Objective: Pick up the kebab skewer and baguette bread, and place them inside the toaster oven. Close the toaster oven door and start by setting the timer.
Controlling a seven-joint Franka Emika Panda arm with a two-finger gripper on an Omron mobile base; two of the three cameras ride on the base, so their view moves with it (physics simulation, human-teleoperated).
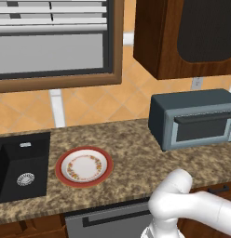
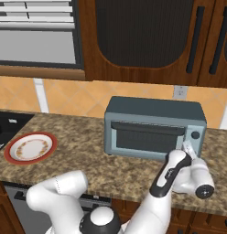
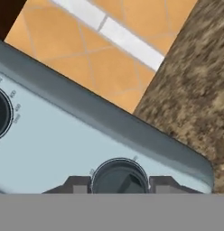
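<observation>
A: Where's the gripper point(image 3: 119, 184) right now?

B: At the right end of the toaster oven point(image 2: 154, 128), on its control panel. In the hand view the 2 fingertips point(image 3: 77, 185) sit either side of a round dark knob point(image 3: 119, 177), 1 on each flank.

A: Gripping it?

B: Looks like it. The jaws stand narrow, pinched down to about the knob's width, with both tips at its rim. I can't confirm contact from this angle, so call it a likely hold.

A: The relation that matters?

B: The knob is dead centre between the jaws and straight ahead of the hand. Its axis points out of the oven front along the gripper's line, so the next move should be a wrist roll, not a reach. A 2nd dial point(image 3: 2, 113) sits further along the panel, well apart.

A: Door?

B: The toaster oven door point(image 2: 145, 136) is up and flush with the front, handle bar along the top. Can't see through the dark glass, so skewer and bread aren't confirmed inside.

A: Anything else?

B: A plate point(image 1: 84, 166) on the bench point(image 1: 136, 153) near the sink point(image 1: 19, 167), bare.
</observation>
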